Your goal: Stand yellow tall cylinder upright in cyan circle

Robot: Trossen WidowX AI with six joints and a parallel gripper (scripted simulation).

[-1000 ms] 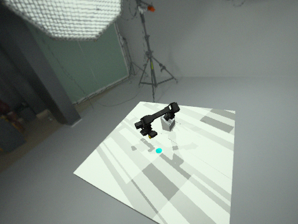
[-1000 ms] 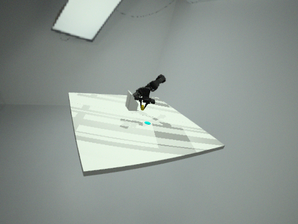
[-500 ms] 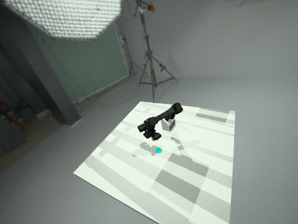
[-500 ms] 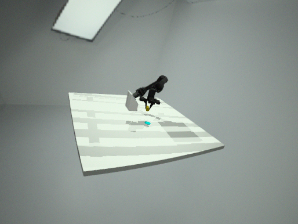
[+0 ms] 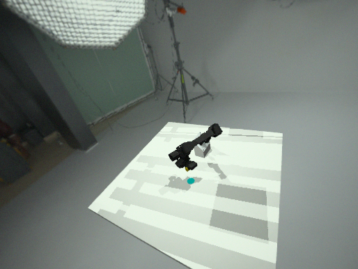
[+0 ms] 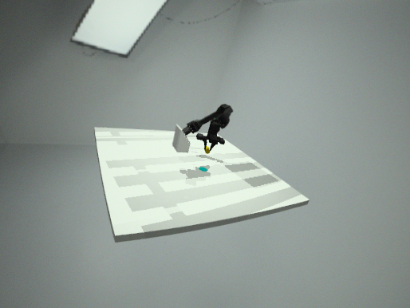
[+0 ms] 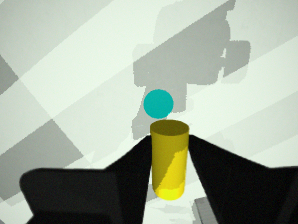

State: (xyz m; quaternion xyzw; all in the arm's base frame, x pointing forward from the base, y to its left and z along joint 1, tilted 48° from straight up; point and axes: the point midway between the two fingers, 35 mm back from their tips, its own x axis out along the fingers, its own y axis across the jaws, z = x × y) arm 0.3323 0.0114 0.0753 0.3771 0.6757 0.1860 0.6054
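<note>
The yellow cylinder (image 5: 187, 168) (image 6: 207, 150) (image 7: 169, 157) is held between the fingers of my gripper (image 6: 207, 149) (image 7: 169, 139), which is shut on it. It is in the air above the table. In the wrist view one end face points up the picture and the body runs down between the two black fingers. The exterior view shows it roughly upright, but it is too small there to tell its exact tilt. The cyan circle (image 5: 191, 180) (image 6: 203, 169) (image 7: 158, 104) lies flat on the table, below the cylinder and beyond its end face in the wrist view.
The white table (image 5: 240, 252) (image 6: 139, 231) carries a grey wedge-shaped block (image 5: 203, 150) (image 6: 181, 140) beside the arm. Striped shadows and the arm's own shadow fall across the table top. A light stand (image 5: 183, 83) is on the floor behind the table.
</note>
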